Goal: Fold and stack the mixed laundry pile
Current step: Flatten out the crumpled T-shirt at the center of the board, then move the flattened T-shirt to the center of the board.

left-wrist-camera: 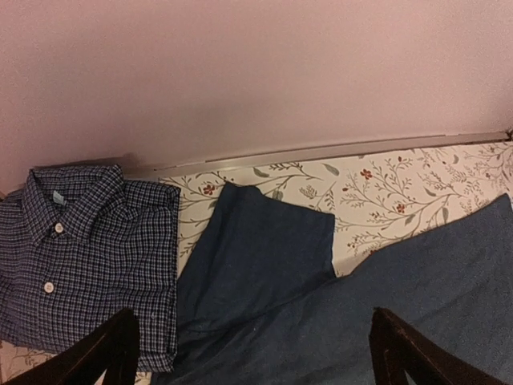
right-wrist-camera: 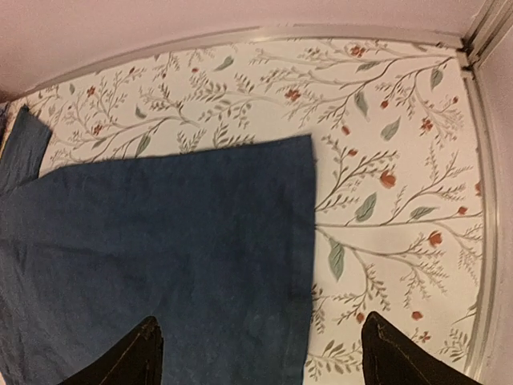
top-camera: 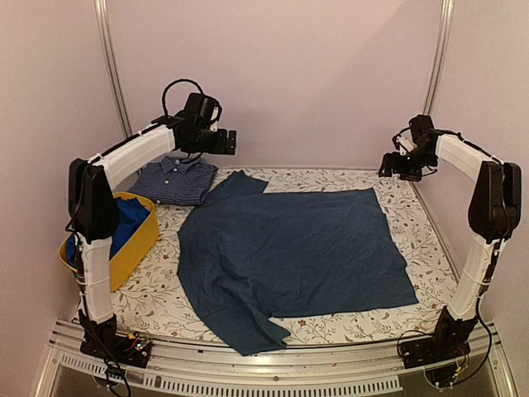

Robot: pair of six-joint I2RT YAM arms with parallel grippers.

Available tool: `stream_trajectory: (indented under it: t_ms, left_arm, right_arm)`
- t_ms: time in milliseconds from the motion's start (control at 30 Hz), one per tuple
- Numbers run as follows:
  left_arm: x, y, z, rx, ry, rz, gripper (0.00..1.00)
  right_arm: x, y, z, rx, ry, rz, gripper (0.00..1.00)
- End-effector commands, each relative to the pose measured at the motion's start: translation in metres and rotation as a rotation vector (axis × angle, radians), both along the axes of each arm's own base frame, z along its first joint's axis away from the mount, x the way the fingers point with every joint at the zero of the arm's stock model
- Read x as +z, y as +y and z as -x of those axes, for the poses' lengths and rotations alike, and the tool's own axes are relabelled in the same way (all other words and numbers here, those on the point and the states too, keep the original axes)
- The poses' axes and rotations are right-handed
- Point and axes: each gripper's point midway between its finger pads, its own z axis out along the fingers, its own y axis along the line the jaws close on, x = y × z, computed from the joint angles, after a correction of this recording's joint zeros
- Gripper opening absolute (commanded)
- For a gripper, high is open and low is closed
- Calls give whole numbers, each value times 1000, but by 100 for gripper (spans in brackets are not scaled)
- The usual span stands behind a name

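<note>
Laundry is in 3 places on the table [top-camera: 413,207]. A large navy-teal shirt [top-camera: 297,256] lies spread flat across the middle. Its straight hem faces the right edge, 1 sleeve points at the far-left corner and the other reaches the near edge. A checked collared shirt [top-camera: 175,180] sits folded and buttoned in the far-left corner, collar toward the far edge. In the left wrist view the far sleeve lies just beside it, and their edges seem to meet. A royal-blue piece [top-camera: 128,222] is bunched inside a yellow tub [top-camera: 136,252] at the left edge.

The left gripper [top-camera: 223,142] hangs above the far-left corner, over the navy-teal shirt's far sleeve. Its 2 fingers [left-wrist-camera: 120,345] are spread wide with nothing between them. The right gripper [top-camera: 393,165] hangs above the far-right corner of the shirt. Its fingers [right-wrist-camera: 148,353] are likewise wide apart and hold nothing, with cloth and bare table below.
</note>
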Motion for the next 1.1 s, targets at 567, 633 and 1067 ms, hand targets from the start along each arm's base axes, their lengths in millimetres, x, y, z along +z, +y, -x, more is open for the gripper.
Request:
stream_trajectory:
  t_ms: [567,633,1067]
  left_arm:
    - [-188,-38,51,-83,462,-3,80]
    - [-200,-43,42,-98,476,-7,79]
    - [-243,-77,-23,-234,421,164,75]
  right_arm:
    - [-114,105,15,194,185,-224,79]
    - [-127,100,13,177,206,-199,78]
    - [-175,44,-7,14,306,-150,77]
